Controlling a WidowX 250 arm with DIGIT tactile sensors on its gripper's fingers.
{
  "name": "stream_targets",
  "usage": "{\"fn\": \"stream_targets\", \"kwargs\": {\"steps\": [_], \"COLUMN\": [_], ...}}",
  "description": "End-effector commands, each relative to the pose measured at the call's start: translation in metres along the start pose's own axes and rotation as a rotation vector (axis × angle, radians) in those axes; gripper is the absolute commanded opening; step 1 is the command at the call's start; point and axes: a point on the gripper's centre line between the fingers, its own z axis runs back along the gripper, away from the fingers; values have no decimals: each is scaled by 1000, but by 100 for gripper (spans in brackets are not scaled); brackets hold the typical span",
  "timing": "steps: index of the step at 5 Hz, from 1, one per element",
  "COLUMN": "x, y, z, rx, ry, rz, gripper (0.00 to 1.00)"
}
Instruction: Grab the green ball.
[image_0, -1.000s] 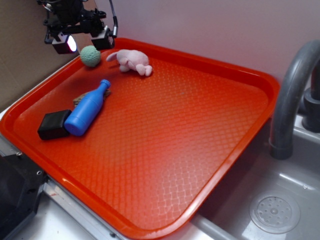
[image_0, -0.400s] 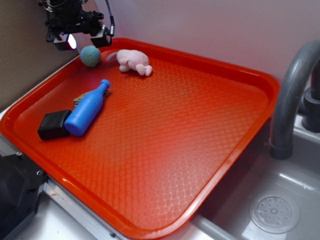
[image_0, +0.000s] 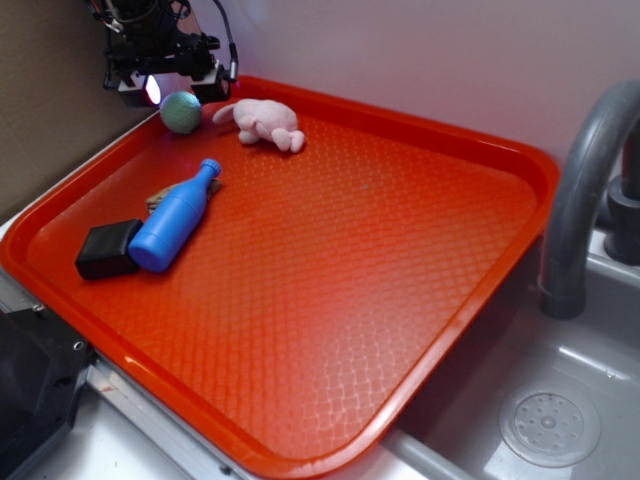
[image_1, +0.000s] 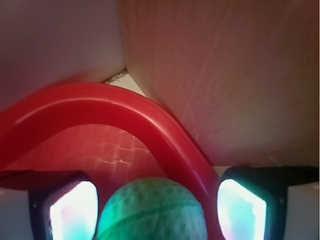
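At the tray's (image_0: 420, 135) 11 o'clock corner, ball (image_0: 181, 111) sat between my gripper's (image_0: 168, 88) spread fingers (image_1: 72, 210); I judged the rim could block one finger, squirting it toward the plush (image_0: 262, 122).

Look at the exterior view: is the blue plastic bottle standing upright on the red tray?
No. The blue plastic bottle lies on its side on the red tray, beside a black block.

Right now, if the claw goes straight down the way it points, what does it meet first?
Most likely the green ball: it sits between the open claw's fingers. The tray rim runs close to the other finger.
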Motion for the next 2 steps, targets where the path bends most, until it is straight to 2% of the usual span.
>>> {"fn": "stream_targets", "kwargs": {"steps": [1, 2], "x": [16, 13], "y": [-1, -2], "z": [19, 18], "rx": [-6, -4], "ry": [-96, -92], "rz": [-17, -20], "gripper": [0, 0]}}
